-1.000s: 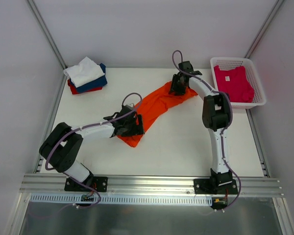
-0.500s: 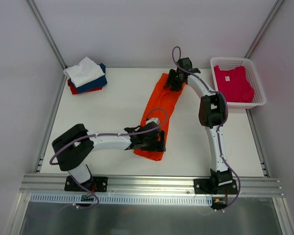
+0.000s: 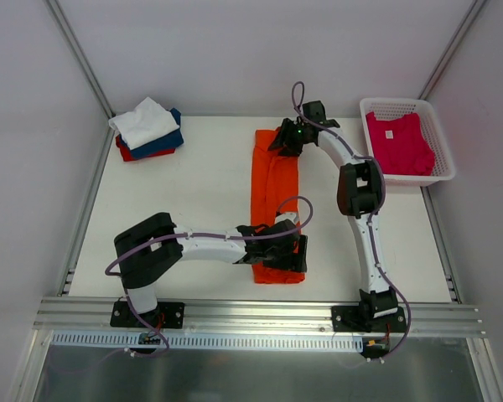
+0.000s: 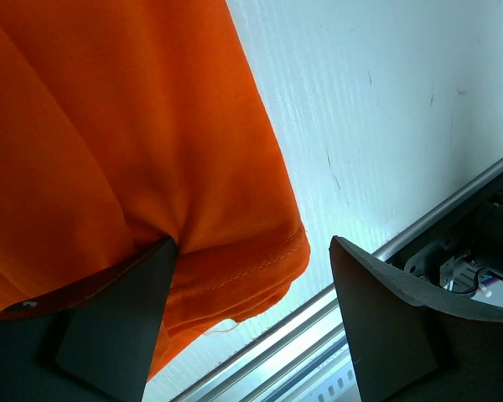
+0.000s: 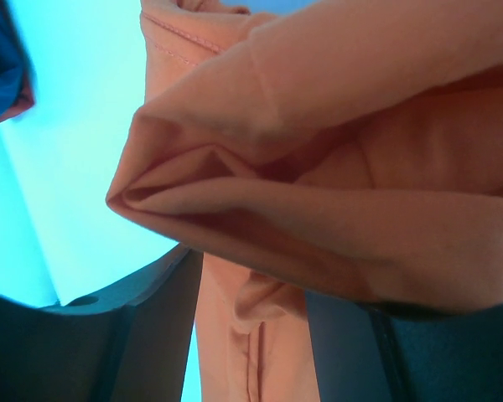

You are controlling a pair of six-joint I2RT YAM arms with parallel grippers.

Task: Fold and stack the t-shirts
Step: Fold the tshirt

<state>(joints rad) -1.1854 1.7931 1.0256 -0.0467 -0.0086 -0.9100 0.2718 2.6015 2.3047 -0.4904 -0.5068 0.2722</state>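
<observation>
The orange shirt has swung round from a slant into a straight strip down the middle of the table, ready for folding. The right gripper pinches its far end. The left gripper, jaws wide, sits over the near hem and seems to grip nothing.

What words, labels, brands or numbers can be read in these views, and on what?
No text can be read.
White neck label on the pink t-shirt in the basket: too small to read.
Orange t-shirt: no print visible.
</observation>
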